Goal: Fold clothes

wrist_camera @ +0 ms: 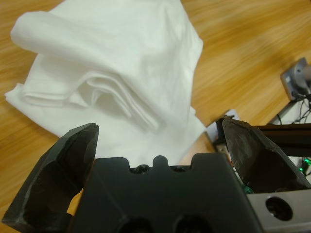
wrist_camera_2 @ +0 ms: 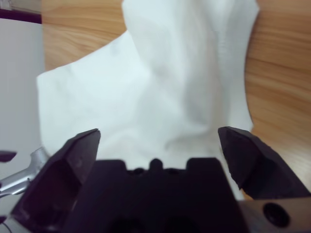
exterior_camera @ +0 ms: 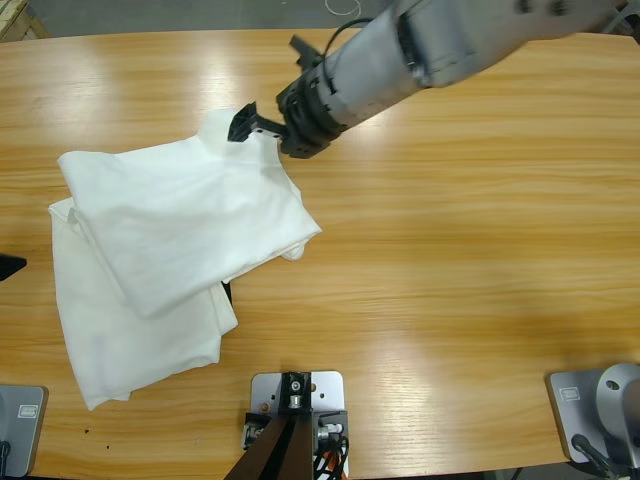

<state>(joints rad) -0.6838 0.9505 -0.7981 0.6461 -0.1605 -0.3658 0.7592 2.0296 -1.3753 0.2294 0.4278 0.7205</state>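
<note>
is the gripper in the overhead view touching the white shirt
Cannot tell. In the high view the gripper overlaps the T-shirt at its upper edge, but its height above the cloth does not show.

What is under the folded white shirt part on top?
Under the folded top layer lies more white T-shirt cloth, sticking out at the lower left, and under that the wooden table. Anything beneath the cloth stays hidden.

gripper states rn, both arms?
Left gripper: open, holding nothing, white T-shirt ahead.
Right gripper: open, holding nothing, over the cloth.
</note>
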